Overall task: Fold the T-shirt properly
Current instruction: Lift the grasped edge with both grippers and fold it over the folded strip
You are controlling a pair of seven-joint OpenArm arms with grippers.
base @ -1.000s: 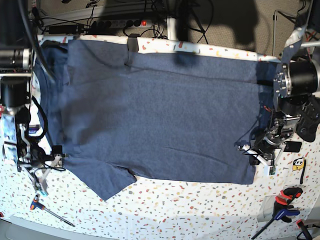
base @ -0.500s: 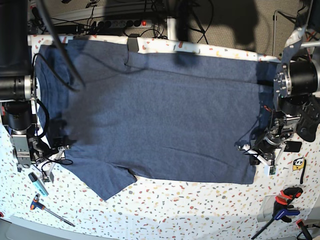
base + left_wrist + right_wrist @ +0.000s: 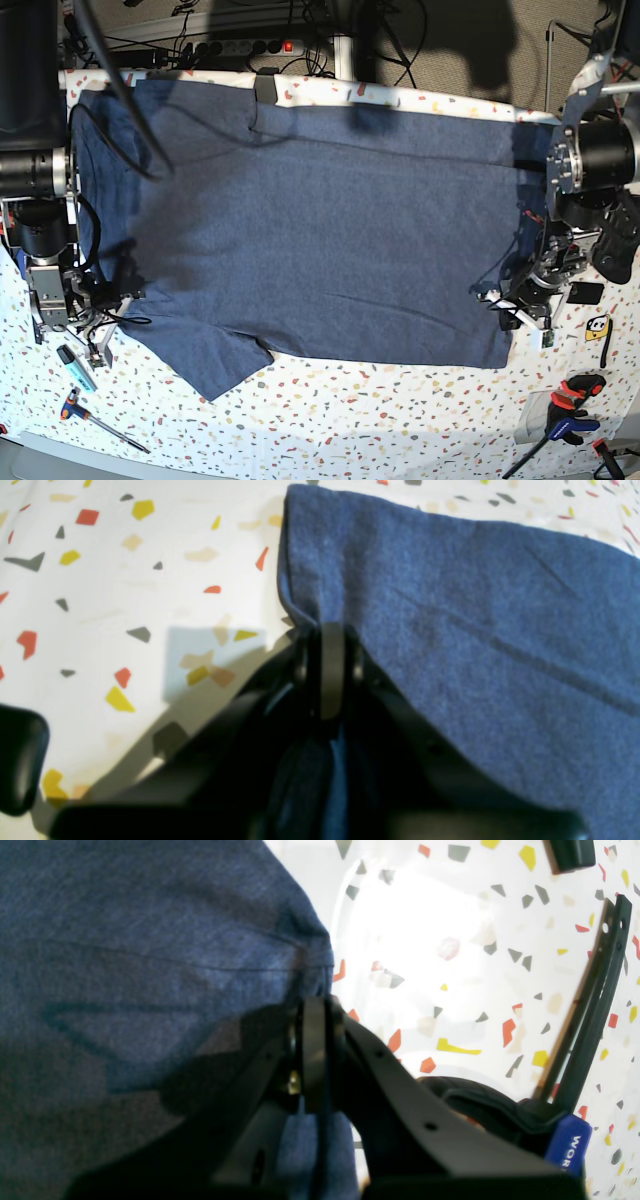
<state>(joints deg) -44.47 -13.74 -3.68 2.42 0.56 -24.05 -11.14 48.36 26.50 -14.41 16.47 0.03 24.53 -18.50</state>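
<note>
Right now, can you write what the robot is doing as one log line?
step: gripping for fold | left gripper: shut on T-shirt hem | right gripper: shut on T-shirt edge | T-shirt: flat on table

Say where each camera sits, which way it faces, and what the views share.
Base: overhead, looking down on the T-shirt, both arms at the sides.
Left wrist: behind the left gripper, shut on the shirt's edge.
Right wrist: behind the right gripper, shut on the shirt's edge.
Shared: shirt and speckled table.
</note>
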